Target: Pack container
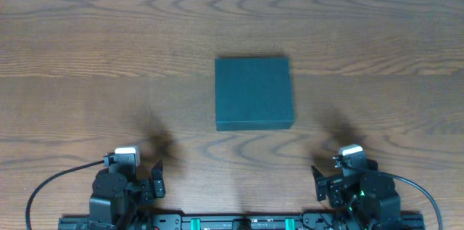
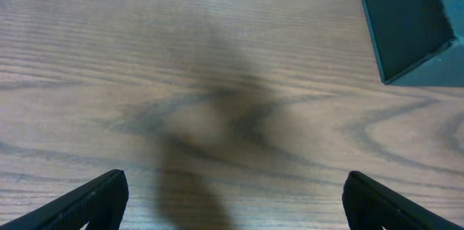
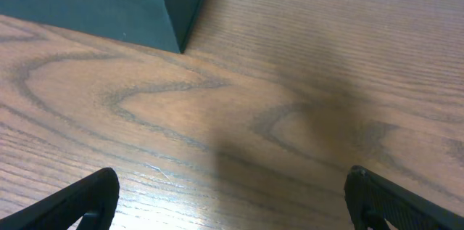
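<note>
The container [image 1: 254, 93] is a dark teal-green square box, lid shut, standing in the middle of the wooden table. Its near corner shows at the top right of the left wrist view [image 2: 413, 23] and at the top left of the right wrist view [image 3: 109, 1]. My left gripper [image 1: 138, 181] is open and empty at the front left, well short of the box; its fingers frame bare wood [image 2: 232, 201]. My right gripper [image 1: 341, 181] is open and empty at the front right [image 3: 232, 201]. No snack packets show in any view.
The wooden table [image 1: 87, 56] stretches around the box on all sides. Black cables [image 1: 43, 186] run from both grippers outward to the left and right.
</note>
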Action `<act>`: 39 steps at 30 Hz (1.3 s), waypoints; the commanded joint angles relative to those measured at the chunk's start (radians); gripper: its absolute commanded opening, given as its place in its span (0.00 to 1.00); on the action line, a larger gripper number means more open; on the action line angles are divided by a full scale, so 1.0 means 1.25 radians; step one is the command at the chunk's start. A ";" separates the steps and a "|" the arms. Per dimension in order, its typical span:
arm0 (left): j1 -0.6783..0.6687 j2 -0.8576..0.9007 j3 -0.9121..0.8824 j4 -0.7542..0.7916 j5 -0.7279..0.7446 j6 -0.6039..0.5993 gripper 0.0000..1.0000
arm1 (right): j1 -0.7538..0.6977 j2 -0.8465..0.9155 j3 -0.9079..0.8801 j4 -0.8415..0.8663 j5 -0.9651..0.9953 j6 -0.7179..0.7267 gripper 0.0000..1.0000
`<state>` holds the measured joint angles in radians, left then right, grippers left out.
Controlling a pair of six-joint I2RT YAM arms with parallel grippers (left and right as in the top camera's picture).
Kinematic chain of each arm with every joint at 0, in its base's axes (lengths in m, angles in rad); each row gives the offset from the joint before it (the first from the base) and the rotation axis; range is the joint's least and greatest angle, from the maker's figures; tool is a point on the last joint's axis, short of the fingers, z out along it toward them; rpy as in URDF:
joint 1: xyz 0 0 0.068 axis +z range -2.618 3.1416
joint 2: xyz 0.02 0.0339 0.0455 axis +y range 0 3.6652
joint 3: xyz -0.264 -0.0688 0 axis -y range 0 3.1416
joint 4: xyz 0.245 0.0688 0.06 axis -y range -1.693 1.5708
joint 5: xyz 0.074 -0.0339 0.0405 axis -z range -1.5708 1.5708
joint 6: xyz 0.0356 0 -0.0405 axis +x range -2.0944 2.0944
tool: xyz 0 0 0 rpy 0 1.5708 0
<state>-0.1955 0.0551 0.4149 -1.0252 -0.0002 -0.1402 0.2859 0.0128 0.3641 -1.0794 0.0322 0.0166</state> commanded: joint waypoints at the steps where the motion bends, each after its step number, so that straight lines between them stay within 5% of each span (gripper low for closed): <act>1: 0.016 -0.024 -0.029 -0.016 0.000 0.003 0.95 | 0.007 -0.005 -0.004 -0.003 -0.008 -0.009 0.99; 39: 0.016 -0.041 -0.065 -0.014 -0.008 0.041 0.95 | 0.007 -0.005 -0.004 -0.003 -0.008 -0.009 0.99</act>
<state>-0.1802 0.0120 0.3592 -1.0199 -0.0025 -0.0994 0.2859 0.0124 0.3641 -1.0794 0.0326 0.0166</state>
